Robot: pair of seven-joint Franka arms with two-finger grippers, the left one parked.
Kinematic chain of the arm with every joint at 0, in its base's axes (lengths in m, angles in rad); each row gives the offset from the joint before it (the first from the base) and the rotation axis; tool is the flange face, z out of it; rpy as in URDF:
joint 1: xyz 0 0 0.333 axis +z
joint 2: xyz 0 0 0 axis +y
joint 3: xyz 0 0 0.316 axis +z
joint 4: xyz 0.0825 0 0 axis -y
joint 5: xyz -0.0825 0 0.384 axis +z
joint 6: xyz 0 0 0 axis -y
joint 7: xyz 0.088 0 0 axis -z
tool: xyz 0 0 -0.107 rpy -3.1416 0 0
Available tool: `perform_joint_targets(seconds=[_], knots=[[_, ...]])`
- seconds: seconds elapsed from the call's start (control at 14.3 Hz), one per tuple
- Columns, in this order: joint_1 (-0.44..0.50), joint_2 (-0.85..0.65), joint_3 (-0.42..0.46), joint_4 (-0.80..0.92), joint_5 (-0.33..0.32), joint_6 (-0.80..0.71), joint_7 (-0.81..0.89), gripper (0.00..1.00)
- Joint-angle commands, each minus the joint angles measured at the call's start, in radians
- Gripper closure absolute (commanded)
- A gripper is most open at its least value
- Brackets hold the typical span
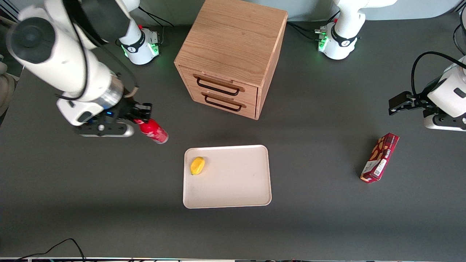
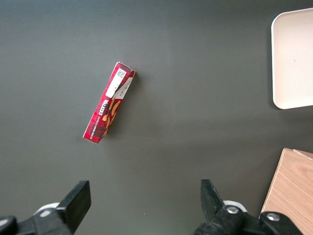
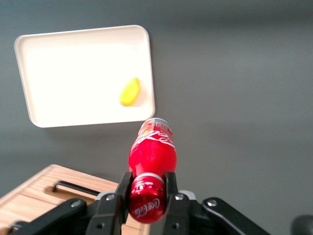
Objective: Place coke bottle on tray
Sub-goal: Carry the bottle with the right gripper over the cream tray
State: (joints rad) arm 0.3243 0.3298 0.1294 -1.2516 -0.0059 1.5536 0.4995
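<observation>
I am seeing the cream tray (image 1: pixel 233 189) lying nearest the front camera, a yellow piece (image 1: pixel 197 165) on it. Farther back, my gripper (image 1: pixel 140 117) is clamping the coke bottle (image 1: pixel 154 131) by its cap, tilted above the table, clear of the tray.

The hand (image 1: pixel 142 115) is covering the cap end of the coke bottle (image 1: pixel 154 131) in the front view. In the right wrist view the cabinet (image 3: pixel 46 193) is running off the frame edge, its drawer handle partly showing. In the left wrist view the tray (image 2: pixel 293 58) is being cut by the frame edge. The lettering on the snack box (image 1: pixel 379 157) is reading too small to make out.
</observation>
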Motion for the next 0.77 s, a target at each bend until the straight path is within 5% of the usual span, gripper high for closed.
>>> perform_joint_targets(seconds=[0.0,0.49,0.7], knots=[[0.033,0.067,-0.01,0.078,-0.003,0.045,0.019,1.0],[0.052,0.271,-0.024,0.167,-0.02,0.2,0.016,1.0],[0.088,0.365,-0.063,0.234,-0.08,0.244,0.034,1.0]])
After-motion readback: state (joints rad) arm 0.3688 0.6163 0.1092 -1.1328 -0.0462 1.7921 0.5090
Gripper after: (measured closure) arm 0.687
